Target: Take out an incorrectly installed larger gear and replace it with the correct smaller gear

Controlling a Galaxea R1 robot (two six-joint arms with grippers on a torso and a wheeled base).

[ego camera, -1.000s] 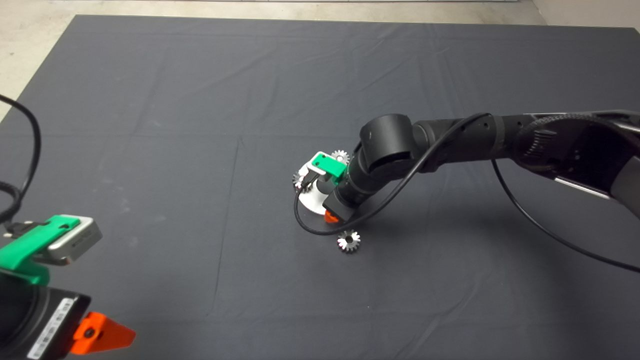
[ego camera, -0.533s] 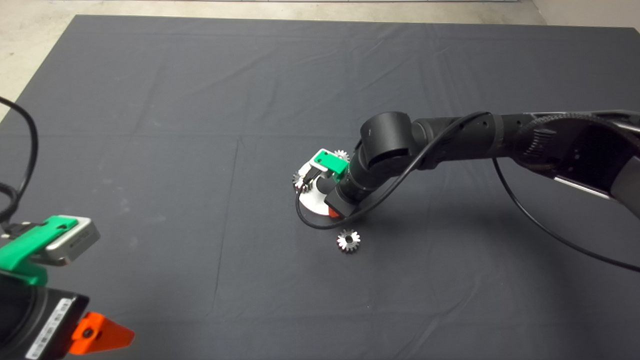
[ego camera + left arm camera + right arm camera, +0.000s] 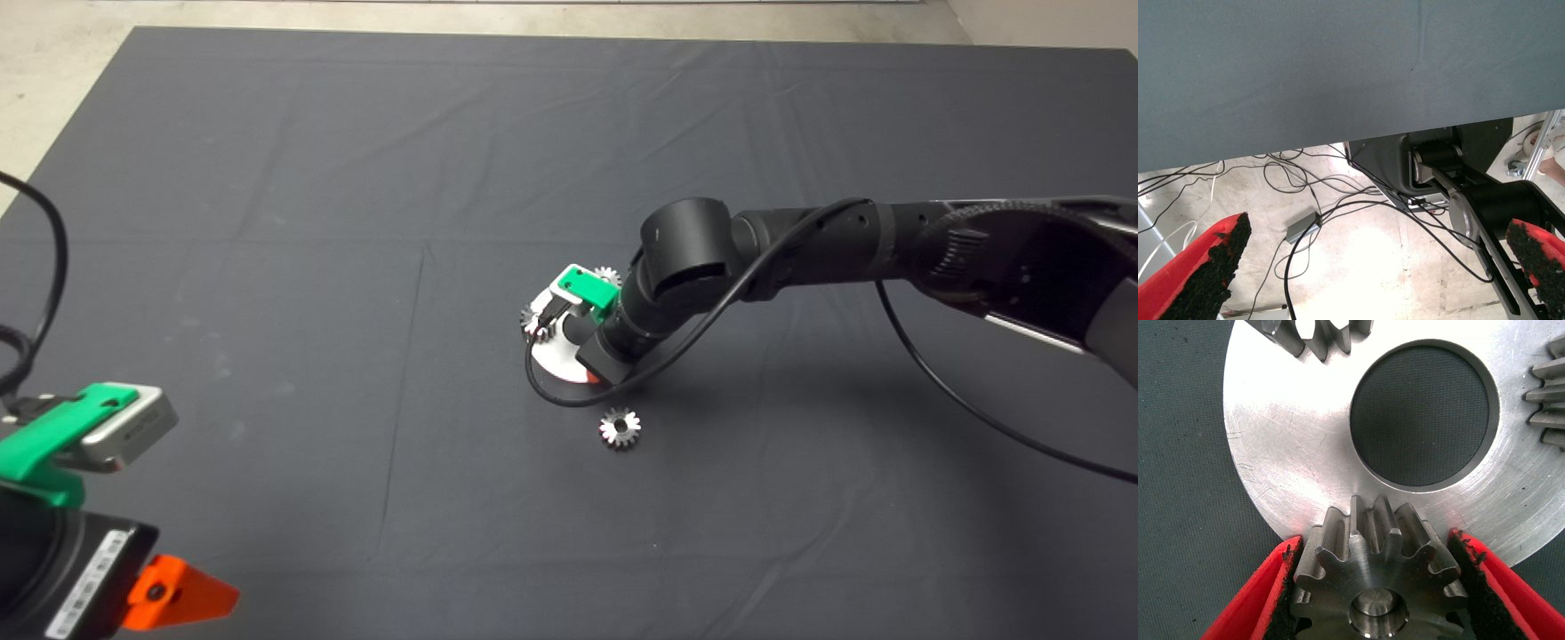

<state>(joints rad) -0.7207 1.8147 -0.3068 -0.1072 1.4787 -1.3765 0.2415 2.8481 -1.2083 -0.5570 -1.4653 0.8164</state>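
Note:
In the right wrist view my right gripper (image 3: 1375, 539) has its two red fingers pressed against both sides of the larger gear (image 3: 1371, 577). This steel gear sits on a pin at the rim of a round steel plate (image 3: 1291, 453). In the head view the right arm covers this gear, and only a red sliver of the gripper (image 3: 589, 378) shows at the plate's (image 3: 556, 360) near edge. The smaller gear (image 3: 620, 428), with a dark bore, lies loose on the mat just in front of the plate. My left gripper (image 3: 1371, 273) is open and parked at the lower left (image 3: 178, 597).
Two more steel gears sit on the plate's rim, one at its left (image 3: 533, 318) (image 3: 1318, 337) and one at the back (image 3: 607, 276) (image 3: 1548, 393). A black cable (image 3: 569, 400) loops from the right wrist over the mat by the plate. The left wrist view shows floor and cables beyond the mat.
My right gripper has sunk a little lower and farther over the plate, so less of its red finger shows. The cable loop shifted with it. The loose gear and left arm stayed put.

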